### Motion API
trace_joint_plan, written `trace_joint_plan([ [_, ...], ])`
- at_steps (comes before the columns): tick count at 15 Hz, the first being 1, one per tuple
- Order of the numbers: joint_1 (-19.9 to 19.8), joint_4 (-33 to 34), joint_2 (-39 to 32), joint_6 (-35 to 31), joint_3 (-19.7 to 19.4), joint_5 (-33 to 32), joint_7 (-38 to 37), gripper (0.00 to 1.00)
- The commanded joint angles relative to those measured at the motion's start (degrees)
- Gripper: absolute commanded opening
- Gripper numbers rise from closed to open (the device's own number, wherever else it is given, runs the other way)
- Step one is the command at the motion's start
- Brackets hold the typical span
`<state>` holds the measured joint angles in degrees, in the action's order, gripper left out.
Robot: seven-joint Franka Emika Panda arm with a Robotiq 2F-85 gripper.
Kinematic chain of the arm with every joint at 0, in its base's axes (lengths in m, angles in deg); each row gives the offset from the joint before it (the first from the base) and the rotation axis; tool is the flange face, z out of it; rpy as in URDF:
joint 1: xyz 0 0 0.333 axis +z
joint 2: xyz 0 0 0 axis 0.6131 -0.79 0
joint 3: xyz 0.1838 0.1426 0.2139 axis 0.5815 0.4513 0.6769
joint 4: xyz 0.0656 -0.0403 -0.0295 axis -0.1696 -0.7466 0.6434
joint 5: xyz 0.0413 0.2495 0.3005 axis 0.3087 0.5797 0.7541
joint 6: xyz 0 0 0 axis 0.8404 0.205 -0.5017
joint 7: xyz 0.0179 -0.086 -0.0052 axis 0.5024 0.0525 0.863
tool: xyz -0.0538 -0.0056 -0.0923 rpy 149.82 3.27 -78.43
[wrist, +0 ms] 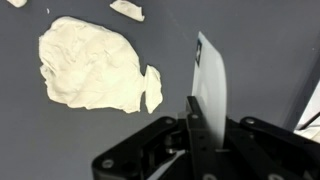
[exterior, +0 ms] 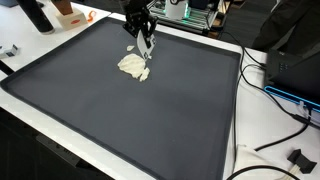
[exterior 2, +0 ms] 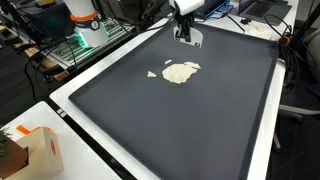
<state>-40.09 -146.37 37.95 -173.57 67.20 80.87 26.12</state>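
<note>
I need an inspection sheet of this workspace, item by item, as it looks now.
Surface: dark mat on a white table.
Job's things: cream crumpled lump; small cream scraps beside it, apart; white flat strip.
Clutter: nothing seen on the mat.
Grippers: gripper, fingers closed on the strip, beside the lump.
Cables: black cables on the table, off the mat.
Surroundings: cardboard box at a table corner.

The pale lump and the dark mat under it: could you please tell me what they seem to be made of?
The pale lump looks like soft, matte dough or putty: cream, flattened, with wrinkled, torn edges; crumpled cloth cannot be ruled out. The dark mat looks like matte rubber or foam: an even charcoal sheet with no shine.
</note>
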Motion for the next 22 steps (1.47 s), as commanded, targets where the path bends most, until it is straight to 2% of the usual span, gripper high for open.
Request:
trace_joint_plan([
  [1, -1.75, -1.2, 0.76, 3.46, -0.53, 4.29, 2.77, 0.01],
  [22, -6.79, -0.64, -4.15, 9.18, -5.23, 22.07, 12.34, 0.01],
])
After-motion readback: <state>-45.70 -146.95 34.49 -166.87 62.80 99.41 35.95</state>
